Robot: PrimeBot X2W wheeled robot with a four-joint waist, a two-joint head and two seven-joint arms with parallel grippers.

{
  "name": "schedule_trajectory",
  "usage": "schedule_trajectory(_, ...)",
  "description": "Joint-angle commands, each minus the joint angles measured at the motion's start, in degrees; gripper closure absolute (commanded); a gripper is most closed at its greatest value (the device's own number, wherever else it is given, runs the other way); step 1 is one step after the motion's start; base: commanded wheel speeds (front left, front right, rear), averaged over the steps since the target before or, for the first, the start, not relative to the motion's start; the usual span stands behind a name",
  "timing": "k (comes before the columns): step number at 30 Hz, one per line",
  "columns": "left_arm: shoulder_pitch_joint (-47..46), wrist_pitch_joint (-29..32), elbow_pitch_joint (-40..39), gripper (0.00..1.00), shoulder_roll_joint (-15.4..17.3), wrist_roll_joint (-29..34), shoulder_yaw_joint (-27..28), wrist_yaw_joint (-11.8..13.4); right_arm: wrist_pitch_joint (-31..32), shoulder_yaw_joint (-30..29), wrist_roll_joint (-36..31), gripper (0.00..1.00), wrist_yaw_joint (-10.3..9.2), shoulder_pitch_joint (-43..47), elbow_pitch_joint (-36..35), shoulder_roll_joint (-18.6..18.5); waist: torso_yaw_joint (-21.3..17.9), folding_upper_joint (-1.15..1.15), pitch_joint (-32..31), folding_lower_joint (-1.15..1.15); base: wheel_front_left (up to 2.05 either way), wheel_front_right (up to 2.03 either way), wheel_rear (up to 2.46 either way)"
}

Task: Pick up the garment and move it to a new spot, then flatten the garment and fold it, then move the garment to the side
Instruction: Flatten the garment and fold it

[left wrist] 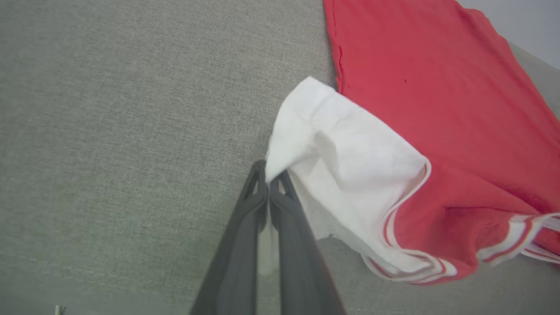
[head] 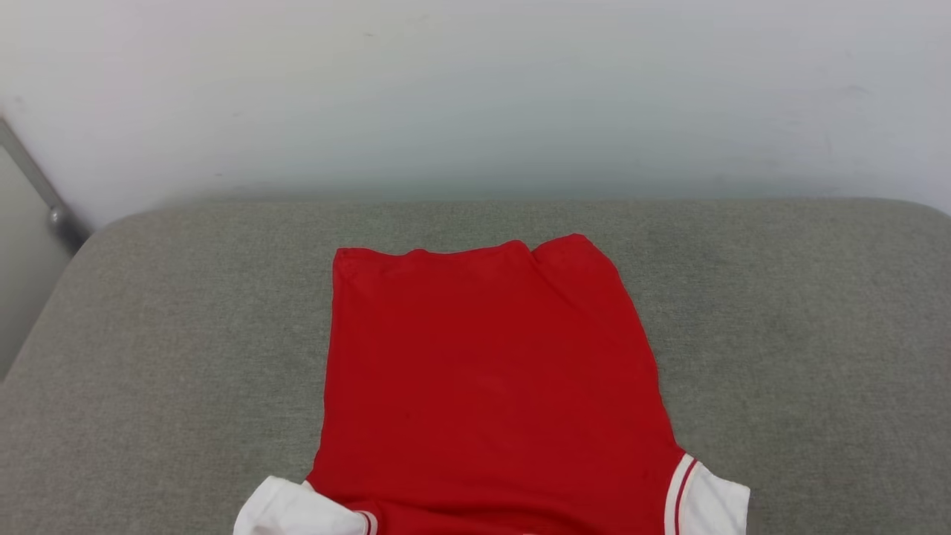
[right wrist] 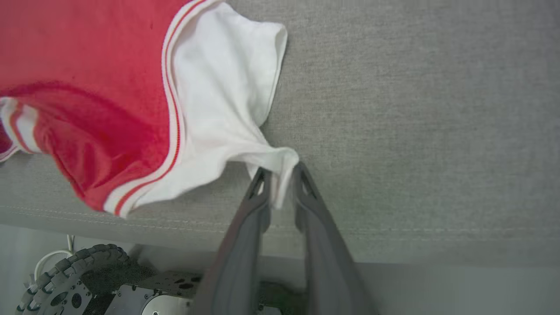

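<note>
The garment, a red jersey T-shirt, lies spread on a grey cushioned surface, hem toward the wall and plain side up. Its white sleeves reach the head view's bottom edge, and no letters show. In the left wrist view my left gripper is shut on the tip of one white sleeve, which is lifted and folded over. In the right wrist view my right gripper is slightly open at a corner of the other white sleeve. Striped trim stops short of the front edge.
A pale wall rises behind the surface, with a grey metal bar at the far left. The surface's front seam runs close under the grippers. Below it shows the robot's wheeled base.
</note>
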Motion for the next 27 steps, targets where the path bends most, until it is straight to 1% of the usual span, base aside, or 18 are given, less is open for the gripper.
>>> schedule_trajectory(1,-0.52,-0.17,-0.38,1.00,-0.16,0.59,-0.33,0.02,-0.15,0.20,-0.21,0.00,-0.04,-0.97,-1.22,0.24,0.38,0.00,-0.10,0.01,0.00,0.00,0.00)
schedule_trajectory(4,-1.12,-0.32,-0.71,1.00,-0.29,1.13,-0.80,0.02,-1.79,-1.17,0.10,0.00,-0.04,-4.03,-2.47,0.48,0.79,0.00,-0.04,0.01,0.00,0.00,0.00)
schedule_trajectory(7,-1.89,-0.69,-1.38,1.00,-0.17,1.90,-1.00,0.11,-3.69,-3.73,-0.13,0.00,-0.04,-9.25,-1.51,0.78,1.40,0.00,0.66,0.01,0.00,0.00,0.00)
schedule_trajectory(9,-2.46,-0.92,-2.07,1.00,-0.04,2.53,-1.21,0.25,-4.49,-5.08,0.23,0.00,-0.04,-13.57,0.91,0.82,2.05,0.00,1.37,0.01,0.00,0.00,0.00)
schedule_trajectory(11,-3.46,-1.17,-3.09,1.00,0.01,3.25,-1.48,0.25,-4.70,-6.18,0.98,0.00,-0.04,-18.81,4.36,-0.06,3.09,0.00,2.59,0.01,0.00,0.00,0.00)
schedule_trajectory(15,-7.42,-1.78,-5.71,1.00,-0.19,5.13,-1.86,-0.31,-3.12,-6.97,2.16,0.00,-0.04,-30.75,11.69,-2.33,5.93,0.00,7.55,0.01,0.00,0.00,0.00)
schedule_trajectory(19,-11.55,-2.12,-7.82,1.00,-1.18,6.63,-2.64,-1.01,1.44,-7.25,2.34,0.00,-0.04,-42.99,19.02,-4.29,8.67,0.00,12.64,0.01,0.00,0.00,0.00)
schedule_trajectory(24,-16.09,-2.92,-9.34,1.00,-2.47,8.23,-3.71,-2.13,10.74,-6.13,1.02,0.00,-0.03,-56.78,26.40,-6.39,11.47,0.00,18.86,0.01,0.00,0.00,0.00)
schedule_trajectory(27,-18.72,-3.56,-9.73,1.00,-3.40,9.10,-4.29,-2.93,15.74,-5.11,0.02,0.00,-0.03,-63.58,29.42,-6.62,12.95,0.00,22.23,0.01,0.00,0.00,0.00)
